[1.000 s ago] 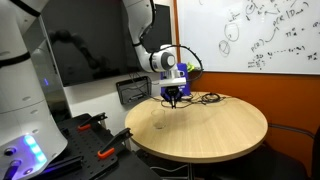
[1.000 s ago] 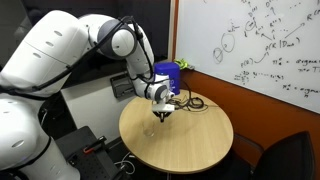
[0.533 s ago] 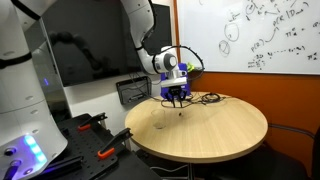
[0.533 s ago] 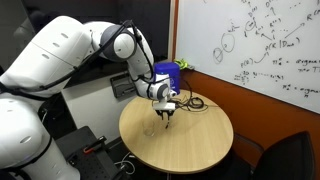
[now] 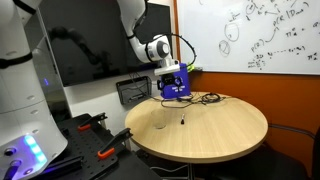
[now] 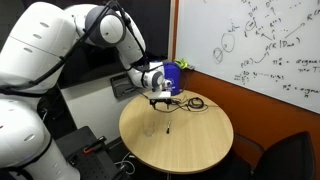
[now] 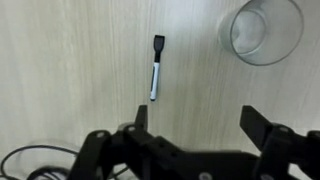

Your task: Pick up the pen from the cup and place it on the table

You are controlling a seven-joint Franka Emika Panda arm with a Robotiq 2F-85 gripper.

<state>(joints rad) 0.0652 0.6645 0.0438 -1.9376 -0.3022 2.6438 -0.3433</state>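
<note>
Gripper (image 7: 197, 120) spread wide, holding nothing and touching nothing as it hangs above the desk (image 7: 60, 60). In the wrist view the pen (image 7: 156, 68) lies flat on the wood at 11 o'clock from the open jaws, dark cap pointing to 12. The clear cup (image 7: 265, 30) stands apart at the pen's 2 o'clock.

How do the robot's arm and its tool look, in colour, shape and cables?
The arm is glossy white, built of thick rounded segments. A thin black cable loops beside the wrist. The tool is black with two black fingers; in an exterior view a white part sits just above it. No markings are readable.
</note>
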